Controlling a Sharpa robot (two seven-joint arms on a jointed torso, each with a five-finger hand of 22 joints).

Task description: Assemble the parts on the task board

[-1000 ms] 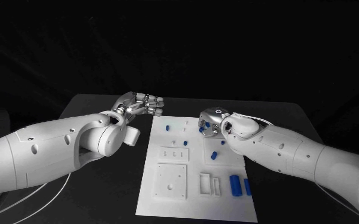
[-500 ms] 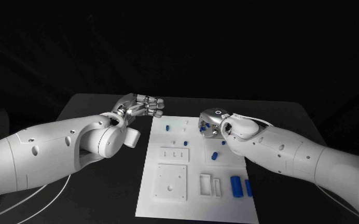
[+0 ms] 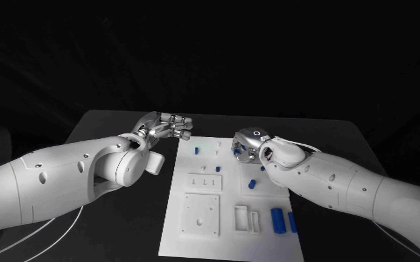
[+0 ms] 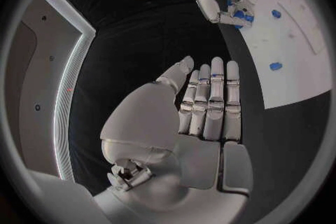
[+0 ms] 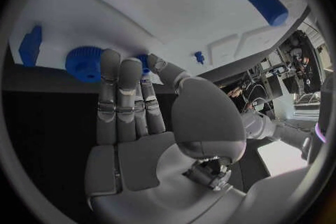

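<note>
Task board (image 3: 203, 225) between hands; right hand (image 3: 247, 144) fingertips touching blue part (image 5: 85, 63), left hand (image 3: 166, 124) empty, fingers straight.

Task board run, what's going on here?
The right hand is at the far right part of the task board, its fingertips at a blue gear-like part; whether it grips the part is unclear. The left hand hovers off the board's far left corner, fingers straight and together, holding nothing. Two blue cylinders lie near the board's right edge.
</note>
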